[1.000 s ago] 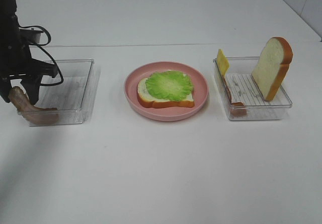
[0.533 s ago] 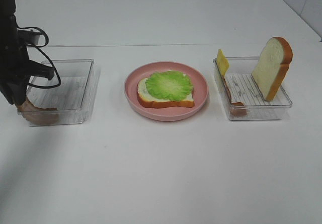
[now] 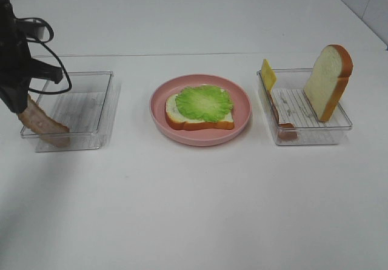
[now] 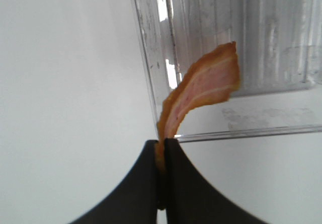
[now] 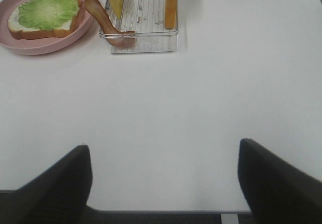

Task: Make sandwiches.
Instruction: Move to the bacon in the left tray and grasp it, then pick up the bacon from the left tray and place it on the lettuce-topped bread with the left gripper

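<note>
My left gripper (image 3: 21, 105) is shut on one end of a brown-pink bacon strip (image 3: 43, 123), which is lifted and slanting over the front left corner of the left clear tray (image 3: 85, 100). In the left wrist view the bacon strip (image 4: 206, 85) curls up from the closed left gripper (image 4: 163, 156). On the pink plate (image 3: 200, 139) lies a bread slice (image 3: 200, 123) with a lettuce leaf (image 3: 204, 102) on top. The right tray (image 3: 309, 135) holds an upright bread slice (image 3: 327, 82), a yellow cheese square (image 3: 268, 74) and another bacon strip (image 3: 282, 118). My right gripper (image 5: 166, 183) stands open over bare table, well in front of that tray.
The white table (image 3: 194, 209) stretches wide in front of the plate and trays. A black cable (image 3: 51, 70) loops off the left arm above the left tray. In the right wrist view the bacon (image 5: 105, 25) leans over the tray's edge toward the plate (image 5: 45, 48).
My left gripper has shut on the bacon strip and lifted its end up out of the left tray. The right gripper and everything else have stayed put.
</note>
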